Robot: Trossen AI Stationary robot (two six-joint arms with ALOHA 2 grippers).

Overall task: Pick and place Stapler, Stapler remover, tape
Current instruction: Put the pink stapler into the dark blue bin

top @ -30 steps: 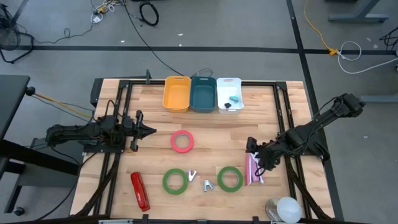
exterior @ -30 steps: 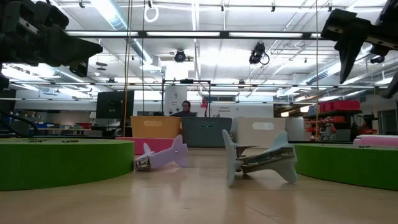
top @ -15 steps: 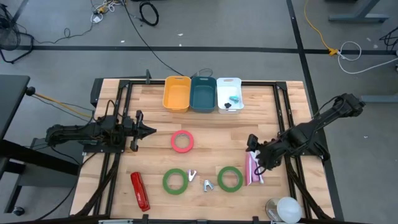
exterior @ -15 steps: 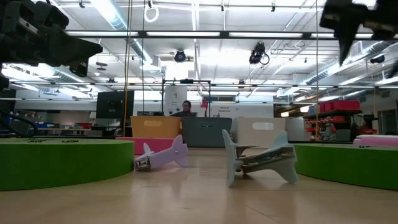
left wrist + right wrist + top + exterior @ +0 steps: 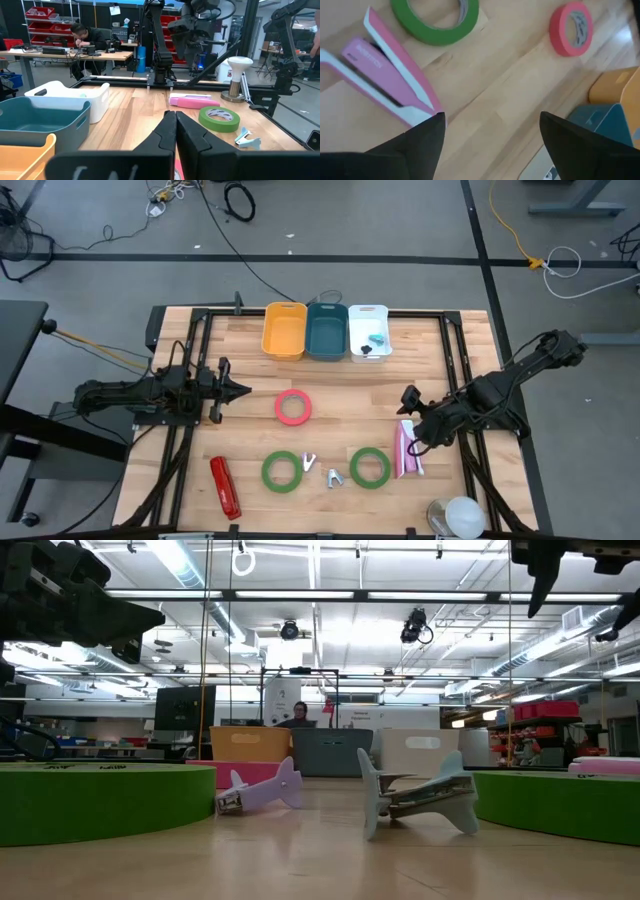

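The pinkish-red tape roll [image 5: 293, 407] lies flat at mid-table. Two green rolls [image 5: 281, 471] [image 5: 369, 467] lie near the near edge, with two small staple removers [image 5: 309, 463] [image 5: 333, 477] between them. A pink stapler [image 5: 405, 450] lies right of the green rolls, and a red stapler [image 5: 225, 487] lies at the near left. My right gripper [image 5: 407, 397] [image 5: 490, 145] hangs open above the table, just beyond the pink stapler [image 5: 385, 85], touching nothing. My left gripper [image 5: 245, 389] [image 5: 175, 130] waits shut, left of the pinkish-red roll.
Orange [image 5: 284, 330], teal [image 5: 327, 330] and white [image 5: 369, 330] bins stand in a row at the far edge; the white one holds small items. A white domed lamp [image 5: 460, 517] stands at the near right corner. Black rails run along both table sides. A person sits at a desk beyond the table.
My right gripper has risen, climbing toward the top of the low view, and has drifted slightly toward the far edge, away from the pink stapler. The things on the table have stayed where they were.
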